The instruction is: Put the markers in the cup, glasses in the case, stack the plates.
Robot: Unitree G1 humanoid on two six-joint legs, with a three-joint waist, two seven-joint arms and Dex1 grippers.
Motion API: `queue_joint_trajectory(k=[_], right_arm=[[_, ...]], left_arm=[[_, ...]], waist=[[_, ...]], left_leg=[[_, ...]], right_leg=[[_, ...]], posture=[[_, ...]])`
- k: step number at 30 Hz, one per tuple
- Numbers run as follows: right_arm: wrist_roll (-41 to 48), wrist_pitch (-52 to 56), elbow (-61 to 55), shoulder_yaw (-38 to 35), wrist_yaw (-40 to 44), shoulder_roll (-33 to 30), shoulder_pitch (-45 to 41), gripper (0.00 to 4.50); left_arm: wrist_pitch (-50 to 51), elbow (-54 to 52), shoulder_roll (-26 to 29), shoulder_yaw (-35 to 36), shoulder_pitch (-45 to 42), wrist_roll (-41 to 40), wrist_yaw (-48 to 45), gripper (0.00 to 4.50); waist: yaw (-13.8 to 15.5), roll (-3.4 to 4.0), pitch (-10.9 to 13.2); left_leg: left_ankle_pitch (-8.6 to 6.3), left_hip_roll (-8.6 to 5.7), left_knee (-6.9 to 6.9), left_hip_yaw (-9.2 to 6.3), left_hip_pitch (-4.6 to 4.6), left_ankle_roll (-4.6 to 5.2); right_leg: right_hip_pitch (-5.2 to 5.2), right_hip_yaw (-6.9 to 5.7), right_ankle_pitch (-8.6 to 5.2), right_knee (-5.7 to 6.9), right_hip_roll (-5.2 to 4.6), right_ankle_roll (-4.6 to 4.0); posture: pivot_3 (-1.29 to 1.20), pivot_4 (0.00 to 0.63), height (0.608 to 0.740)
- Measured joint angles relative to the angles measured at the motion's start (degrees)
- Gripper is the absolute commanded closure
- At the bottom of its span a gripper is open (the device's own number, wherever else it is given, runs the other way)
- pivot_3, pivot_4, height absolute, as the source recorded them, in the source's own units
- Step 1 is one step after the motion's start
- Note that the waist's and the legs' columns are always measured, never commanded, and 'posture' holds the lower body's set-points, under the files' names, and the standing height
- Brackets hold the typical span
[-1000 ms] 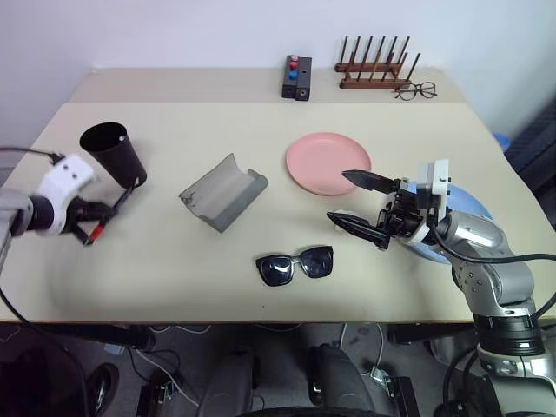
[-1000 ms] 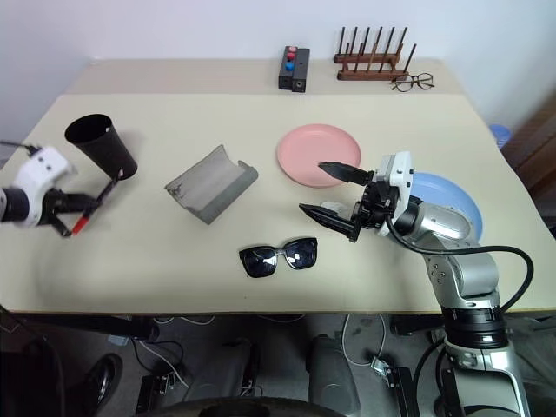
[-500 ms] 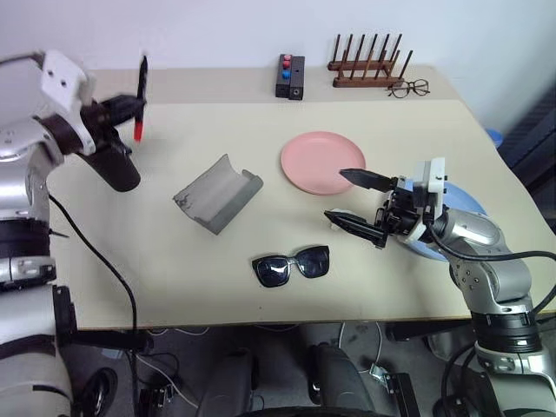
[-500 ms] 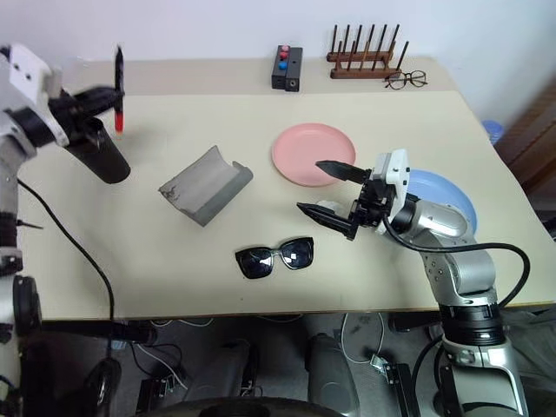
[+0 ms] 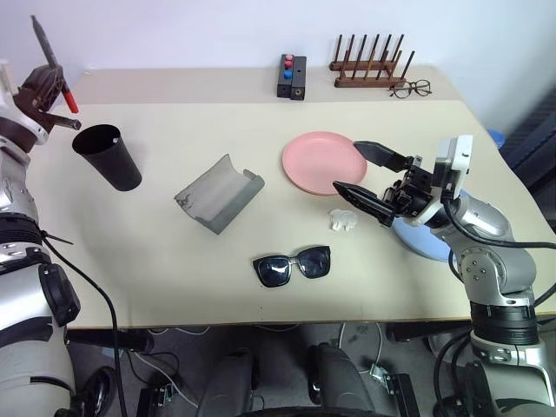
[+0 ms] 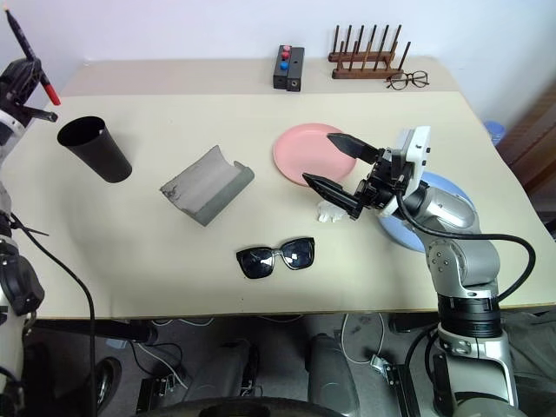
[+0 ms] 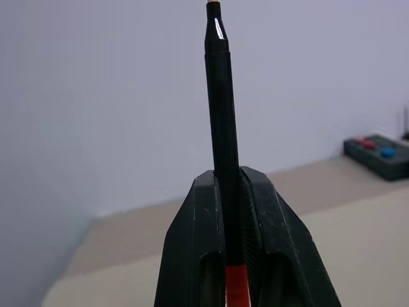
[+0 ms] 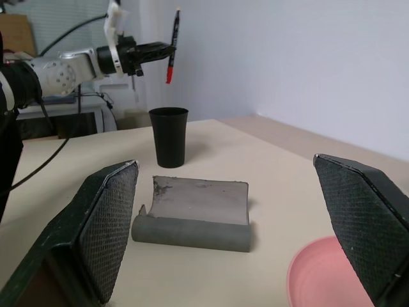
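My left gripper (image 5: 52,91) is shut on a black marker (image 5: 45,43) with a red end, held tilted in the air above and to the left of the black cup (image 5: 109,156). In the left wrist view the marker (image 7: 220,128) stands clamped between the fingers (image 7: 192,256). The grey case (image 5: 221,193) lies open at mid-table. The black sunglasses (image 5: 293,265) lie near the front edge. My right gripper (image 5: 347,165) is open and empty, hovering by the pink plate (image 5: 323,162). The light blue plate (image 5: 408,239) is partly hidden under my right arm.
A small white thing (image 5: 340,220) lies under my right gripper. At the back stand a wooden rack (image 5: 373,65), wire-framed spectacles (image 5: 415,88) and a black box with red and blue buttons (image 5: 291,76).
My left arm lifted the marker off the table to above the cup, then up and left of it. The right gripper rose slightly, uncovering the white thing.
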Motion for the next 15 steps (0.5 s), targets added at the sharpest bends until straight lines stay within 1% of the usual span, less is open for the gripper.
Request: queue_joint_trajectory(k=[5,8,15], right_arm=[[-0.1,0.0,0.0,0.5,0.1,-0.1,0.0,0.0],[-0.1,0.0,0.0,0.4,-0.1,-0.2,0.0,0.0],[-0.7,0.0,0.0,0.4,-0.2,-0.2,0.0,0.0]], left_arm=[[-0.3,3.4,-3.4,0.5,1.9,-0.5,0.7,4.48],[-0.7,4.3,-3.7,0.4,2.9,-0.3,1.4,4.48],[-1.9,4.7,-4.4,0.4,4.0,-0.3,2.9,4.48]], waist=[[-0.1,-0.01,0.0],[-0.4,-0.01,0.0],[-0.1,-0.01,0.0]], left_leg=[[0.0,-0.01,0.0,-0.01,0.0,0.01],[0.01,0.01,-0.01,0.0,0.0,-0.01],[0.01,0.01,-0.01,0.0,0.0,0.0]], right_leg=[[0.0,0.0,0.0,0.0,0.02,0.01],[-0.03,0.0,0.01,0.0,0.04,0.01],[-0.02,0.01,0.01,0.01,0.02,0.01]], posture=[[0.0,0.15,0.74],[0.0,0.15,0.74],[0.0,0.15,0.74]])
